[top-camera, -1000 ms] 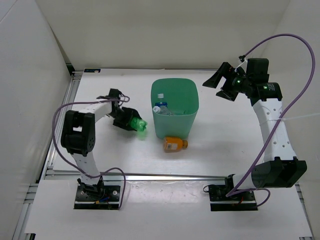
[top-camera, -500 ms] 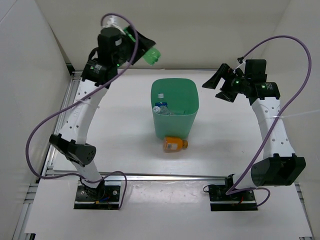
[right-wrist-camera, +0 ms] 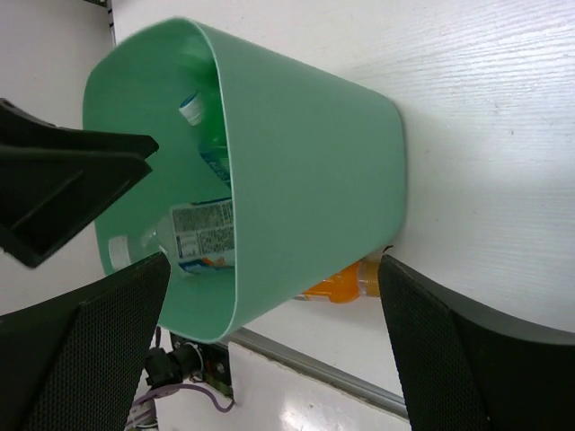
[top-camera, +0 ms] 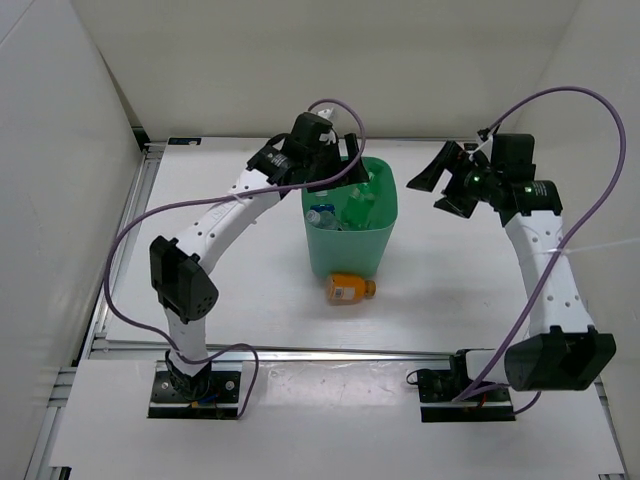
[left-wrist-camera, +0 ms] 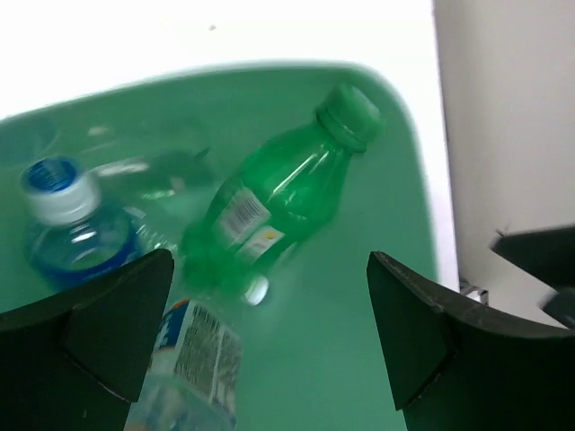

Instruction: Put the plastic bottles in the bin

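The green bottle [left-wrist-camera: 278,206] is inside the bin [top-camera: 380,240], tilted with its cap toward 1 o'clock in the left wrist view. It is blurred there, so it may not have settled yet. Beside it, toward 9 o'clock, stands a blue-capped bottle [left-wrist-camera: 61,224], and toward 7 o'clock lies a labelled bottle [left-wrist-camera: 193,359]. A faint clear shape behind them could be a 4th bottle, but it is too smeared to tell. So at least 3 of the bottles are in.

One is plainly left: the orange bottle [top-camera: 350,290] lies on its side on the table [top-camera: 230,300], just beside the foot of the bin at 6 o'clock in the top view.

The left gripper [top-camera: 335,170] hangs over the bin's far rim, near 12 o'clock, with its fingers [left-wrist-camera: 108,332] spread wide and nothing between them. The green bottle sits below the gap, touching neither finger.

The right gripper [top-camera: 450,180] is at about 2 o'clock from the bin, well apart from it, jaws wide and empty. Its camera looks at the bin's outer wall, with the orange bottle showing past the base.

The orange bottle looks like the remaining pick, and it lies close against the bin wall, which may crowd a finger on that side.
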